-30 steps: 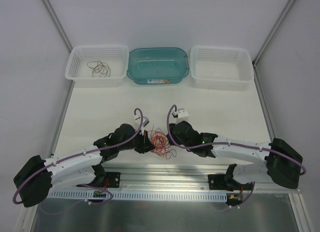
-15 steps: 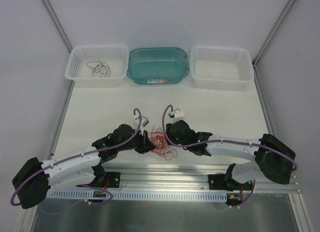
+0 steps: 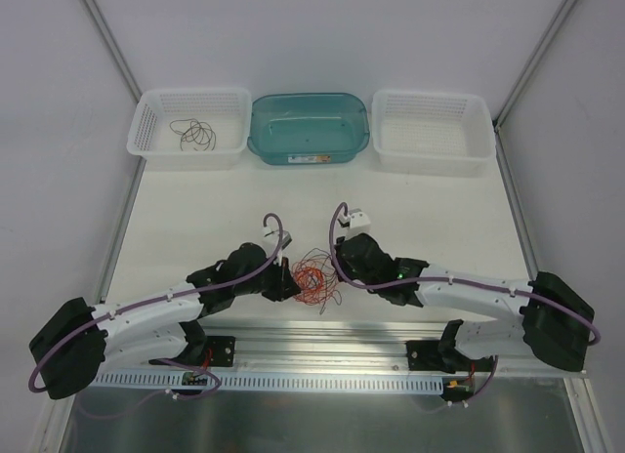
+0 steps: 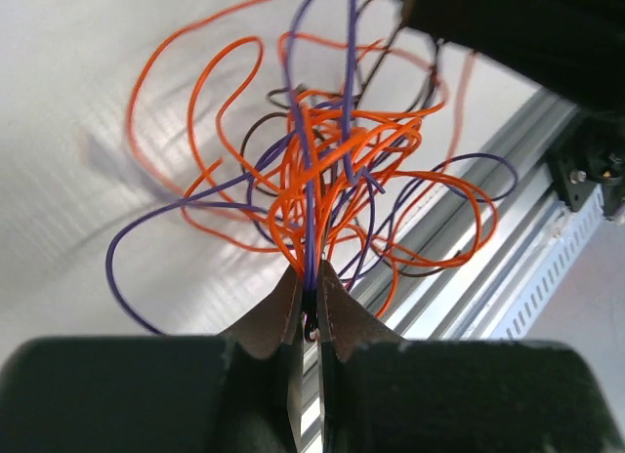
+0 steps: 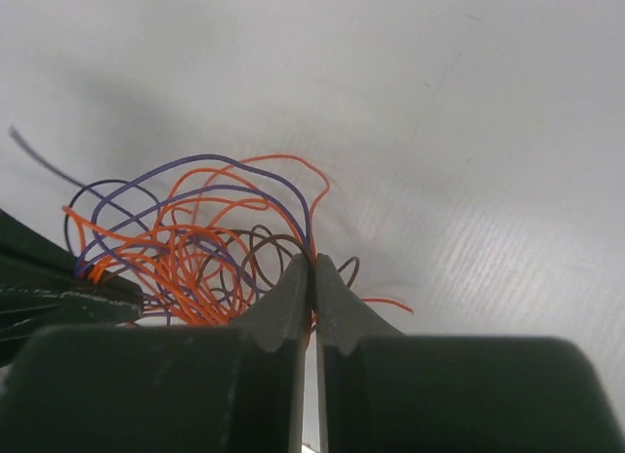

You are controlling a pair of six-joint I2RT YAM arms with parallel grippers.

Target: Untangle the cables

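Observation:
A small tangle of thin orange, purple and dark cables (image 3: 312, 278) lies on the white table between my two grippers, near the front edge. My left gripper (image 3: 290, 280) is at its left side, shut on a bundle of purple and orange strands (image 4: 311, 267). My right gripper (image 3: 336, 268) is at its right side, shut on orange and purple strands (image 5: 312, 258). The tangle fans out in front of the left fingers (image 4: 322, 170) and to the left of the right fingers (image 5: 186, 248). A separate dark cable (image 3: 194, 133) lies coiled in the left white basket.
At the back stand a left white basket (image 3: 156, 111), a teal bin (image 3: 309, 127) and a right white basket (image 3: 433, 131). A metal rail (image 3: 322, 336) runs along the table's front edge just below the tangle.
My right gripper has drawn back to the right after leaning in toward the tangle. The left arm shifted slightly right. The tangle stays between them, a little more spread.

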